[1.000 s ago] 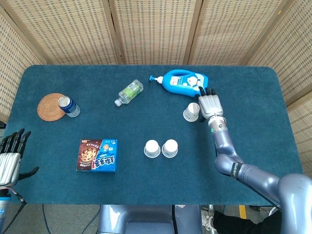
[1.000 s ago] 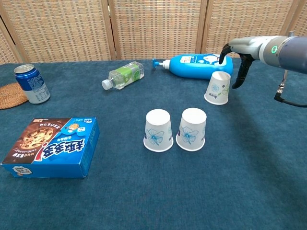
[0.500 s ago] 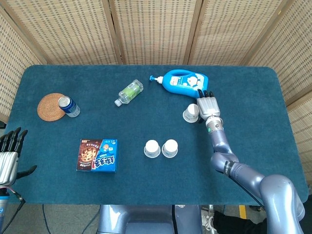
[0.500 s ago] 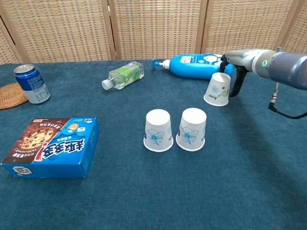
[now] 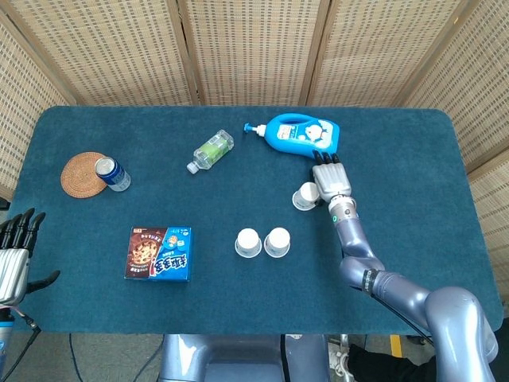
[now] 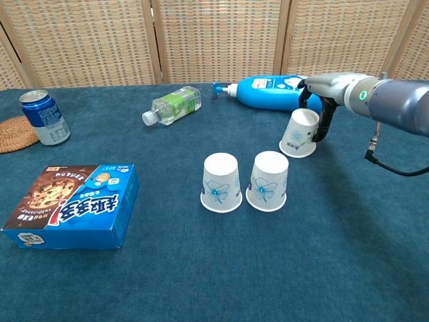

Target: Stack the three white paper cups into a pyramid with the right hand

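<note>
Just left of the right hand (image 6: 320,114), touching its fingers, the third white paper cup (image 6: 299,133) stands upside down and tilted, its closed end leaning toward the hand. Whether the fingers have closed round it I cannot tell; they lie against its far-right side. The two base cups (image 6: 245,181) stand side by side, rims a small gap apart, nearer the robot and further left. The left hand (image 5: 16,255) is spread, well apart.
</note>
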